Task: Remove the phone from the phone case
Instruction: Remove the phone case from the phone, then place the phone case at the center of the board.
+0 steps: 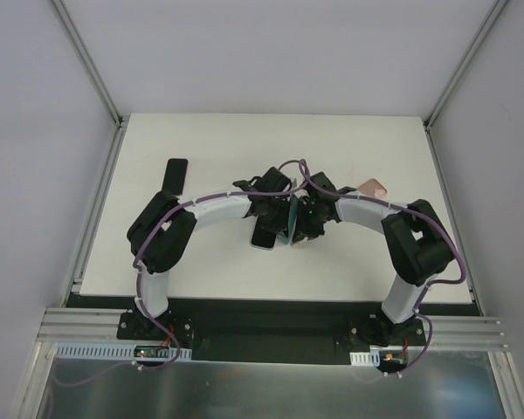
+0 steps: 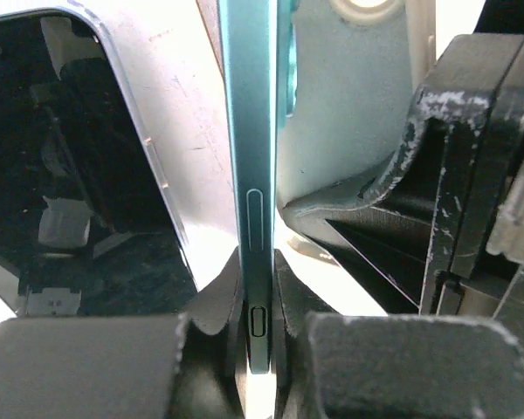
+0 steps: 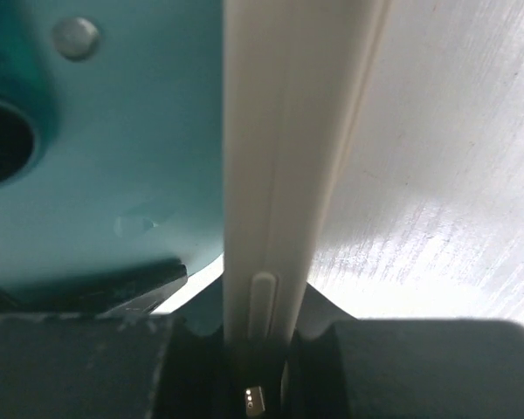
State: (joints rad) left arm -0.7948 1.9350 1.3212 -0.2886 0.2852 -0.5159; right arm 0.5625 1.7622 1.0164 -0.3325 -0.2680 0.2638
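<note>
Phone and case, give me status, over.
Left gripper shut on teal phone edge. Right gripper shut on white case edge. Both on edge, side by side. Second phone lies beside, not blocking.

- The left arm [image 1: 162,237] and right arm [image 1: 415,246] had white tubular links between bulky black joint housings.
- Purple braided cables [image 1: 461,260] ran along both arms and looped loose near the wrists.
- Black base plates [image 1: 148,327] carried small screws, with red wiring beside them.
- The jaws were matte black; one housing [image 2: 437,148] had chipped edges, scuffed grey.
</note>
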